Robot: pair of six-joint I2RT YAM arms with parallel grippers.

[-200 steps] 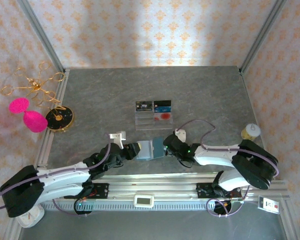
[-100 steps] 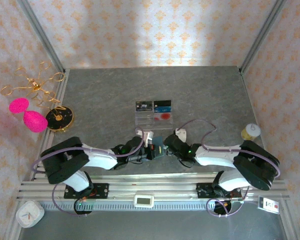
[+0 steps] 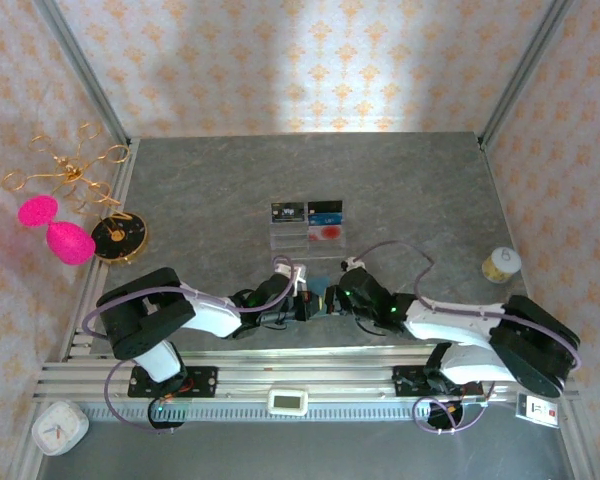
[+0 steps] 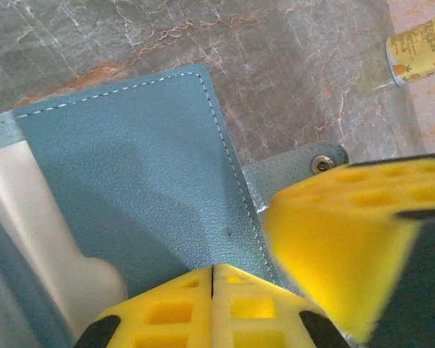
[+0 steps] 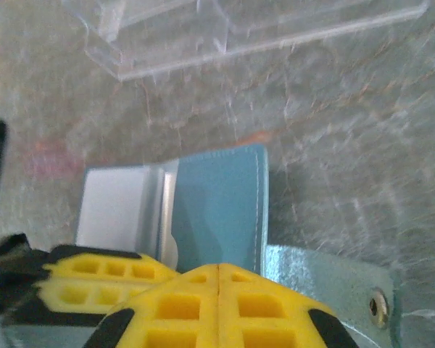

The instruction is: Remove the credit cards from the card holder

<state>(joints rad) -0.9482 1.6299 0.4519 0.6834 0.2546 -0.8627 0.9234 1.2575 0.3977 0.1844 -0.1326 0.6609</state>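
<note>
The card holder [image 4: 130, 167] lies opened on the table [image 3: 210, 190], close to its near edge, between the two arms. A teal panel faces up. A pale layer [image 4: 29, 210] shows at its inner side; whether this is a card or a pocket cannot be told. The snap tab [image 5: 377, 306] juts out sideways. Four credit cards [image 3: 288, 212] sit in the clear tray [image 3: 305, 243], just beyond the holder.

The left gripper [image 4: 212, 283] has its fingers pressed together over the panel's near edge. The right gripper [image 5: 217, 279] is likewise pressed together, and its tips are just beside the left's. Whether either nips the material cannot be told.

The step in hand appears to be exposing the pocket mouth. To do it well, one gripper should pin the teal panel flat. The other should part its fingers slightly, approach the pale layer edge-on, and pull in line with the pocket. The tips work very close together, so a collision is likely unless only one arm moves at a time.
</note>
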